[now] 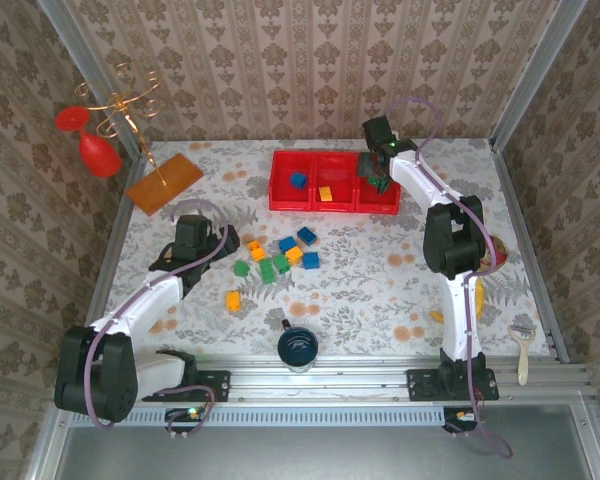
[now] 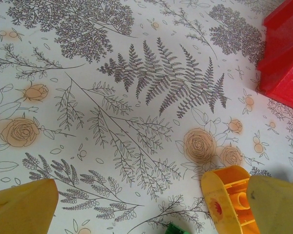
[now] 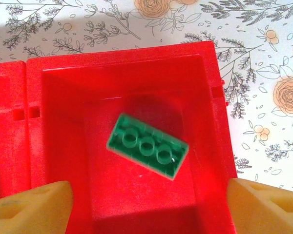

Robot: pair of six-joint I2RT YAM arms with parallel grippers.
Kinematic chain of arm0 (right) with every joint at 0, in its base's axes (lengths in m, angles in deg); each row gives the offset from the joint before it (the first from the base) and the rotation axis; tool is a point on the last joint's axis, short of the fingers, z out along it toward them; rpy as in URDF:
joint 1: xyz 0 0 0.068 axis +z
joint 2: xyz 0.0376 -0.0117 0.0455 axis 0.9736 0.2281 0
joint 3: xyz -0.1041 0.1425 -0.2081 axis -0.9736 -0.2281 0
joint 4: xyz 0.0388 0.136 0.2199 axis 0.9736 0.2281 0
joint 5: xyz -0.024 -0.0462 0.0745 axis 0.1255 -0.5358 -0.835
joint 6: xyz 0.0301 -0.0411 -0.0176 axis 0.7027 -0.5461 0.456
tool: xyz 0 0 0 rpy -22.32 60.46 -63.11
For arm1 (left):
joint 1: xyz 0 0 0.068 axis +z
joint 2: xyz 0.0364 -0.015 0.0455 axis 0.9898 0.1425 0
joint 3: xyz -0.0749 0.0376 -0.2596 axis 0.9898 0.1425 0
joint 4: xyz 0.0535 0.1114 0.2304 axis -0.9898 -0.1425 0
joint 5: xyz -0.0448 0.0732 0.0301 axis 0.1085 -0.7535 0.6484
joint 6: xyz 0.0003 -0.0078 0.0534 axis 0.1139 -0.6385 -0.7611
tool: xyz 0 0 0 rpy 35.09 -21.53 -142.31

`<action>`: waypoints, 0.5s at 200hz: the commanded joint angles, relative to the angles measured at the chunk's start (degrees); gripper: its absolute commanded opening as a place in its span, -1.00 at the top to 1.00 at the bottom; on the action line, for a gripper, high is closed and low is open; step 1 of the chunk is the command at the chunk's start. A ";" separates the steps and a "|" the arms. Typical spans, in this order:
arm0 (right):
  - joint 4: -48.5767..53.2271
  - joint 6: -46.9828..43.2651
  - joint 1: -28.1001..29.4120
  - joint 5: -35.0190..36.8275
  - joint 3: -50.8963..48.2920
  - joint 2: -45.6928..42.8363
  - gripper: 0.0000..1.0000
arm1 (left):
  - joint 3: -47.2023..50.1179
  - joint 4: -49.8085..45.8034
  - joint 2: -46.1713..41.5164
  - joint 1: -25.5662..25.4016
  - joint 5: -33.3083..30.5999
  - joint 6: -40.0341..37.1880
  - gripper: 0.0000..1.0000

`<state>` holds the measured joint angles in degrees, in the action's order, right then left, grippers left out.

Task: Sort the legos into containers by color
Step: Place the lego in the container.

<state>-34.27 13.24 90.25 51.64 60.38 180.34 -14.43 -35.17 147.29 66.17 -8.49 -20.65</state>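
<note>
Right claw [image 3: 149,189] spread over green brick [image 3: 147,152], loose in red tray [image 3: 122,63]. Left claw [image 2: 151,185] spread, orange brick [image 2: 229,200] on the table below one finger, not touching. Bricks light, rigid, slick; pinch the flat sides.

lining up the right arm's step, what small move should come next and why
Probably lift the right gripper straight up out of the red tray: the green brick is inside its end compartment, clear of both fingers, and loose bricks wait.
</note>
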 commanded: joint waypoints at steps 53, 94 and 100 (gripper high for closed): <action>-2.99 1.28 0.10 -0.99 -9.86 -10.34 -0.83 | -3.00 -6.61 -0.33 0.52 2.86 -3.47 -1.00; -6.82 3.22 0.76 -1.17 -19.87 -17.46 -0.96 | -4.55 -7.51 1.20 -0.47 7.20 -7.24 -1.00; -6.87 3.54 0.84 -1.23 -21.20 -18.43 -0.98 | -5.04 -7.57 1.68 -0.90 7.64 -8.04 -1.00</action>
<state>-38.80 14.64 90.49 50.98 43.29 166.61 -16.60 -41.07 147.51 66.10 -4.36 -24.38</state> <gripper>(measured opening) 0.972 0.999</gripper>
